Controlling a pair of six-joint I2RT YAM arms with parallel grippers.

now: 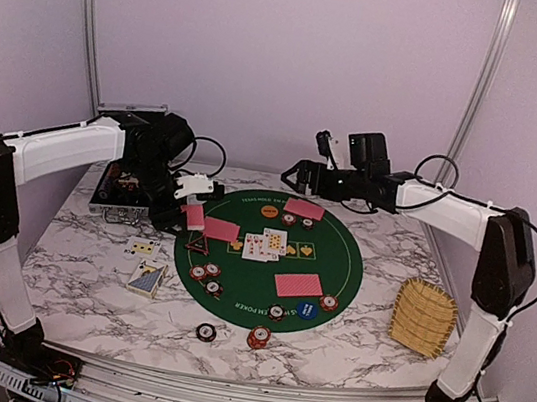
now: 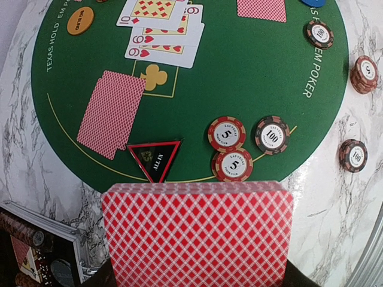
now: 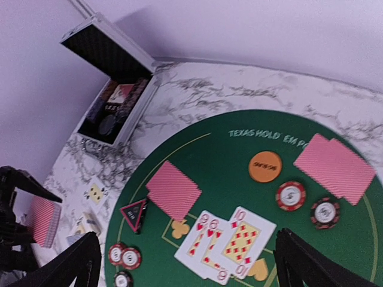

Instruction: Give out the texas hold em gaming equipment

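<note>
Clamped narrow in the left pincer (image 1: pixel 193 202), over the left edge of the green felt mat (image 1: pixel 340 262): a deck of red-backed cards (image 2: pixel 197 233), backs toward the wrist camera. Spread wide above the mat's far edge, nothing between its fingers: the right pincer (image 1: pixel 295 177).

At the mat's centre, a fan of face-up cards (image 1: pixel 264 244), a ten and nines in red suits. Face-down on the mat, three red-backed pairs: the far pair (image 1: pixel 304 208), the left pair (image 1: pixel 221 229), the near pair (image 1: pixel 297 285).

Just left of the far pair, on the mat, an orange button (image 1: pixel 269 211). Just centreward of the far pair, two far chips (image 1: pixel 288 219).

At the mat's left rim, right against a corner of the left pair, a dark triangular marker (image 2: pixel 154 159). Beside it toward the near-left rim, a cluster of three chips (image 2: pixel 227 134), two touching and the third just apart.

Along the mat's near rim, a blue chip (image 1: pixel 307 310) between two dark-and-red ones.

Off the mat, just past its near rim on the marble desk (image 1: pixel 367 352), two chip stacks (image 1: pixel 259 337), near each other but apart.

Left of the mat on the desk, loose face-up cards (image 1: pixel 143 246); beyond them, an open black case (image 1: pixel 118 194). Right of the mat, well apart, a wicker tray (image 1: pixel 423 315).
</note>
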